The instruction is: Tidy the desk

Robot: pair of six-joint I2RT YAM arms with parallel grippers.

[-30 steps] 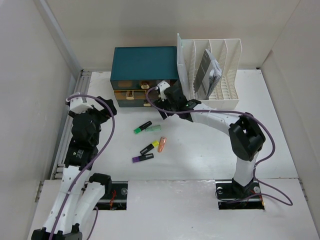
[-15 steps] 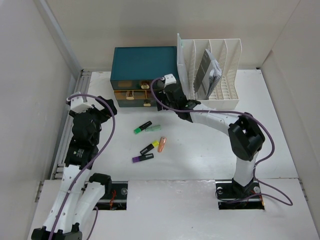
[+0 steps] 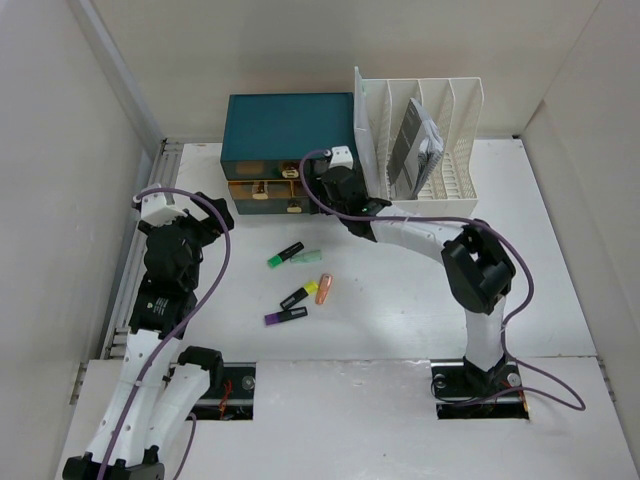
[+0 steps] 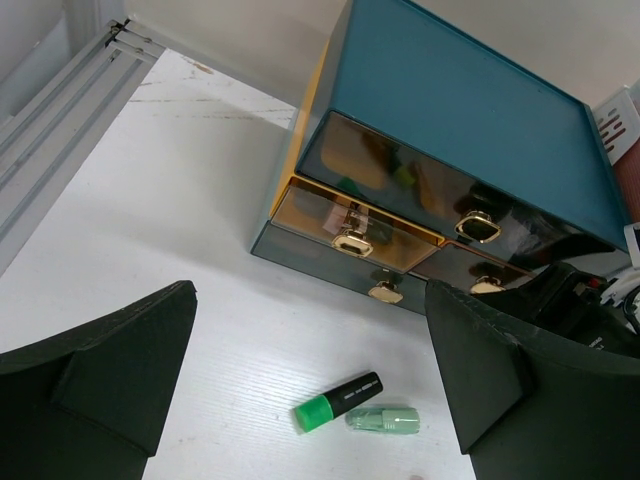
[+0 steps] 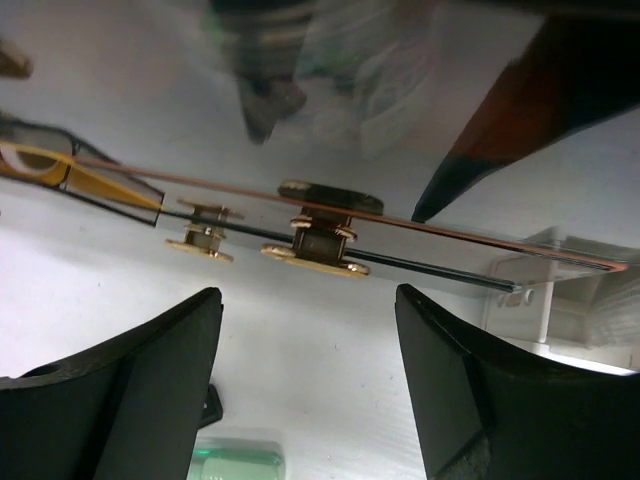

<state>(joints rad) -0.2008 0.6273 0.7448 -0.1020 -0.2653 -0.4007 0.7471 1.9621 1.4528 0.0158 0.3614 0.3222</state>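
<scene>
Desk (image 3: 400, 300): white walled tabletop, under both arms, carrying everything below.
Drawer box (image 3: 285, 125): teal, at the far edge, left of centre.
Rack (image 3: 455, 190): white, slotted, far edge, just beside the box's right side.
Markers (image 3: 298, 296): five, loose mid-tabletop.
Left gripper (image 4: 310, 300): jaws wide, empty, near the left edge, facing the box.
Right gripper (image 5: 305, 300): jaws apart, either side of a gold knob (image 5: 315, 240) on the box front, not touching it.

The tabletop (image 3: 560, 250) held five markers: green marker (image 3: 285, 255), mint marker (image 3: 311, 257), yellow marker (image 3: 298, 295), orange marker (image 3: 323, 289), purple marker (image 3: 286, 316). At twelve o'clock stood one box (image 3: 285, 125) with four knobs (image 4: 350, 241), and one rack (image 3: 460, 195) holding one booklet (image 3: 415, 140).
</scene>
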